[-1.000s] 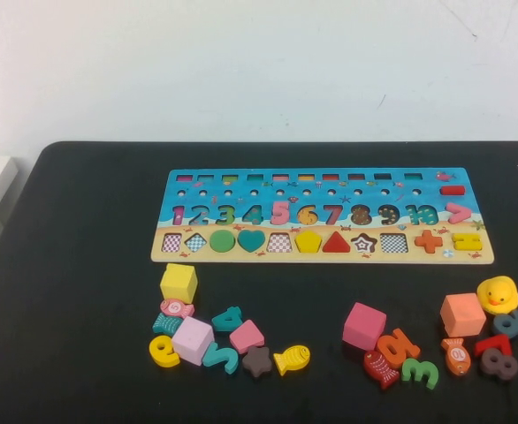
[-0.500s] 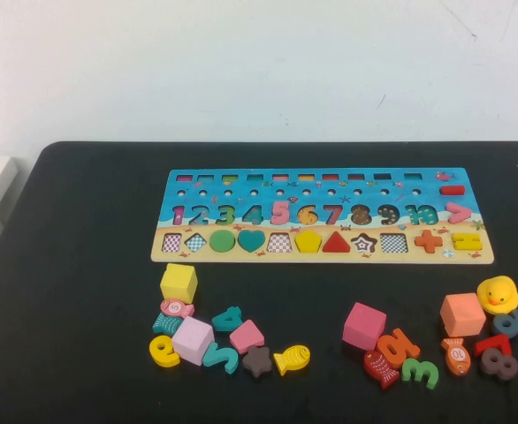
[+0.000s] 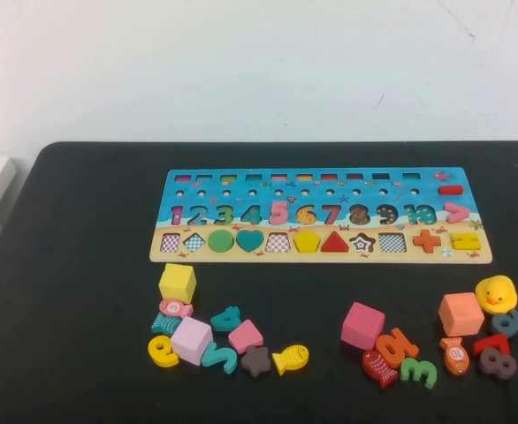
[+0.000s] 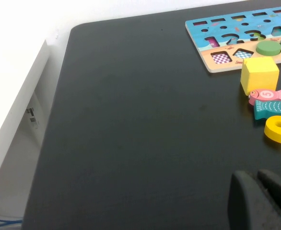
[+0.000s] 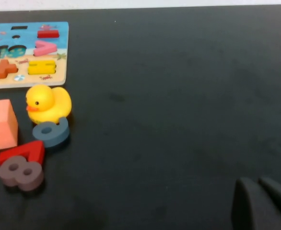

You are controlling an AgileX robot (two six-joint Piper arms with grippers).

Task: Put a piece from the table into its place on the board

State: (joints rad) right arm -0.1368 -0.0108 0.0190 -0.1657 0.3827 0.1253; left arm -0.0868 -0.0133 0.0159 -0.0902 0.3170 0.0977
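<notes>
The blue puzzle board (image 3: pixel 321 181) lies flat at the middle of the black table, also in the left wrist view (image 4: pixel 212 64) and the right wrist view (image 5: pixel 59 36). Loose pieces lie in front of it. The left cluster has a yellow cube (image 3: pixel 177 283), a brown star (image 3: pixel 257 360) and a yellow fish (image 3: pixel 292 358). The right cluster has a magenta cube (image 3: pixel 363 325), a green 3 (image 3: pixel 419 372) and a red 7 (image 3: pixel 491 343). My left gripper (image 4: pixel 258 191) is shut and empty, left of the left cluster. My right gripper (image 5: pixel 258 191) is shut and empty, right of the right cluster. Neither shows in the high view.
A yellow duck (image 3: pixel 496 292) and an orange cube (image 3: pixel 461 314) sit at the right cluster. A white ledge (image 4: pixel 16 120) runs beside the table's left edge. Bare black table (image 5: pixel 188 96) lies right of the board.
</notes>
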